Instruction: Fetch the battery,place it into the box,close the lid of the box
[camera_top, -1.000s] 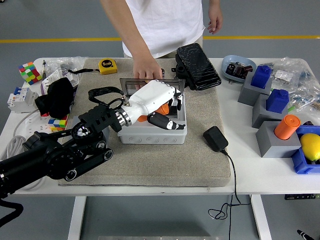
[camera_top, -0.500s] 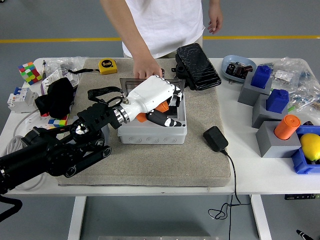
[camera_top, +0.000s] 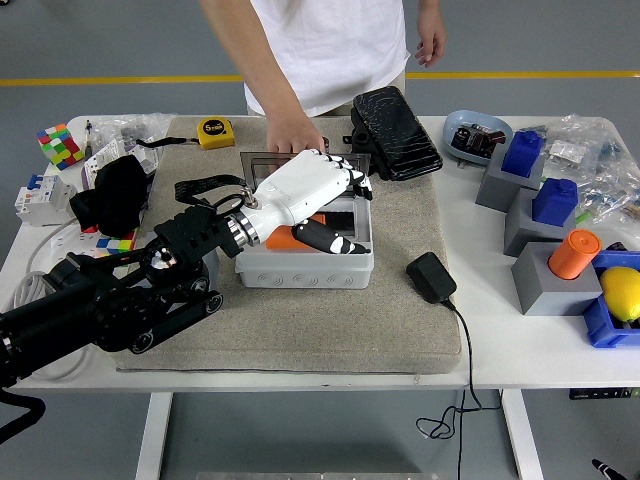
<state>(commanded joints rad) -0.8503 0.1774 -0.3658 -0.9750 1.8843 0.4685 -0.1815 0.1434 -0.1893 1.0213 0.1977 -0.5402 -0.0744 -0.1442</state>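
A white-grey box (camera_top: 305, 266) stands on the grey mat (camera_top: 330, 330) at mid table. The orange and black battery (camera_top: 284, 238) lies inside it. My left hand (camera_top: 345, 210), white with black fingertips, hovers over the box's opening with fingers spread and the thumb low over the battery; it holds nothing. The box's clear lid (camera_top: 262, 163) stands open at the back edge. A person's hand (camera_top: 293, 136) rests on the lid from the far side. My right hand is out of view but for a fingertip at the bottom right corner.
A black case (camera_top: 395, 131) lies behind the box on the right, and a yellow tape measure (camera_top: 213, 131) on the left. A black charger (camera_top: 431, 277) with its cable sits right of the box. Grey blocks with blue pieces (camera_top: 540, 200), an orange cylinder (camera_top: 573, 253), a lemon (camera_top: 622, 292) stand right.
My left hand has let the battery down into the box, opened its fingers and lifted slightly up and back. The person's hand stays at the lid.
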